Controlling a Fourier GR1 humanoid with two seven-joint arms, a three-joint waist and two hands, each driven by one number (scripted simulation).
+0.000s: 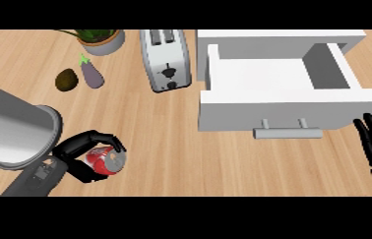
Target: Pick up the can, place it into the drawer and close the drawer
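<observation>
The left hand is curled round the red can at the near left of the wooden counter, fingers and thumb wrapped over its sides so that only the silver top and a strip of red show. Whether the can is lifted or sitting on the wood is hard to tell from above. The white drawer stands pulled open to the right, its inside bare, its handle facing the near side. So the grasp looks made, while the carry across, the drop into the drawer and the push shut are all left to do. The right hand shows only as a few straight dark fingers at the right edge, the rest cut off. A toaster stands just left of the drawer; far left sit an eggplant, an avocado and a potted plant, partly cut off at the top.
</observation>
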